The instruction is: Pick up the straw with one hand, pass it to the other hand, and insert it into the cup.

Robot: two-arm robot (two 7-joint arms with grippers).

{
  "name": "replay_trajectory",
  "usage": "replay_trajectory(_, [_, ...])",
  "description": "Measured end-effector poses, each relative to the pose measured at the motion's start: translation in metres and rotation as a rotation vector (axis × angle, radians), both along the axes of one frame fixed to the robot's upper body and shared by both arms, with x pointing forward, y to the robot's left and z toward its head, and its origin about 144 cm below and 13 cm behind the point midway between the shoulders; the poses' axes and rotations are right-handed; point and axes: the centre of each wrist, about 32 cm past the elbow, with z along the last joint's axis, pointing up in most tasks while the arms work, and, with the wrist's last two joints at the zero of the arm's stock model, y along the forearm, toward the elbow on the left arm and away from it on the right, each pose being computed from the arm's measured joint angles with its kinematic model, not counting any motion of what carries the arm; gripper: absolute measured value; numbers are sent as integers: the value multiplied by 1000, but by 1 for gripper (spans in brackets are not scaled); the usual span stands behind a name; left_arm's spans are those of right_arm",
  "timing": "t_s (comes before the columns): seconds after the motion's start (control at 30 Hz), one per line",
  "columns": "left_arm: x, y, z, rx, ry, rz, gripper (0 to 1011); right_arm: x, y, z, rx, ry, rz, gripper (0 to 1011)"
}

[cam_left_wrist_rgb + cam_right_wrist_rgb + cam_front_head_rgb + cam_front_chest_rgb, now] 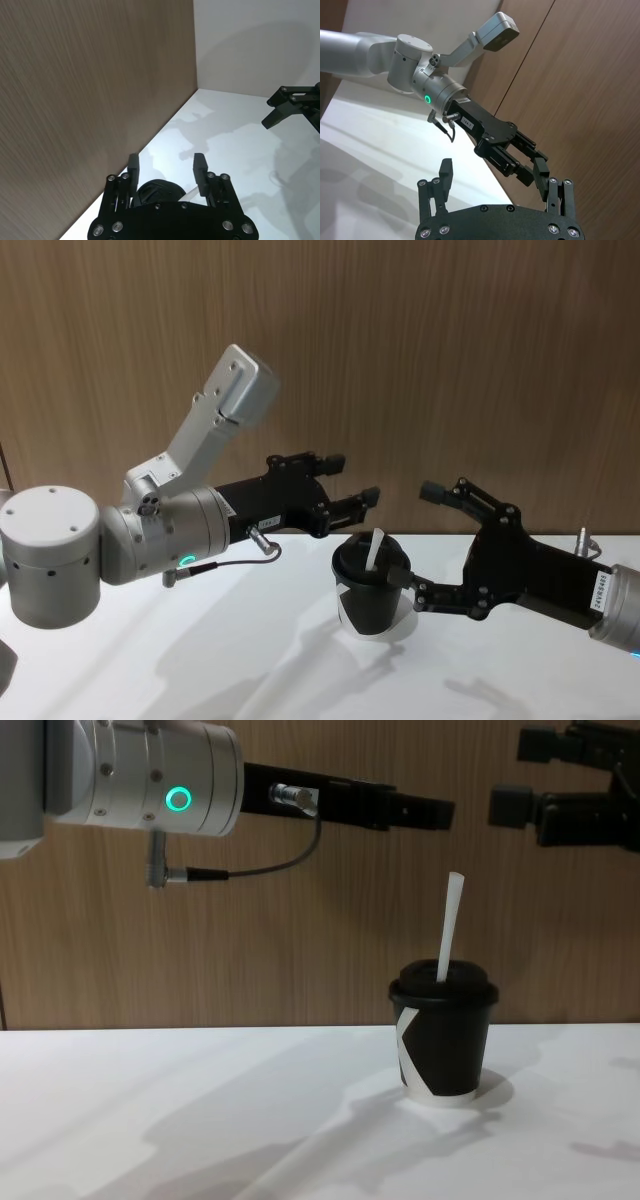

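Note:
The black cup [445,1045] with its domed lid stands on the white table. The white straw [450,925] rises from the lid, leaning slightly, and nothing grips it. In the head view the cup [372,602] and the straw [376,548] sit between the two arms. My left gripper [350,480], on its silver wrist with the green ring, hovers open just above and left of the cup. The left wrist view shows the left gripper [166,162] with nothing in it and the lid [155,190] below it. My right gripper [420,540] is open beside the cup's right.
A wooden wall [450,360] runs close behind the cup. The white table [200,1120] stretches left and forward of it. A thin dark cable [250,870] loops under the left wrist. In the right wrist view the left gripper [520,160] faces my right gripper [492,172].

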Motion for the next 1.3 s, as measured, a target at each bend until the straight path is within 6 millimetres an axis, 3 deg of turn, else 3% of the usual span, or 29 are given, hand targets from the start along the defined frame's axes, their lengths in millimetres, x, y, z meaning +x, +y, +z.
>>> replay_trajectory(0.23, [0, 0, 0, -2, 0, -1, 862, 0, 0, 0, 0, 0, 0, 1001])
replay_trajectory(0.47, [-3, 3, -3, -19, -15, 6, 1003, 0, 1, 0, 10, 7, -8, 1001])
replay_trajectory(1.3, [-16, 16, -18, -104, -90, 84, 1003, -7, 21, 6, 237, 152, -160, 1001])
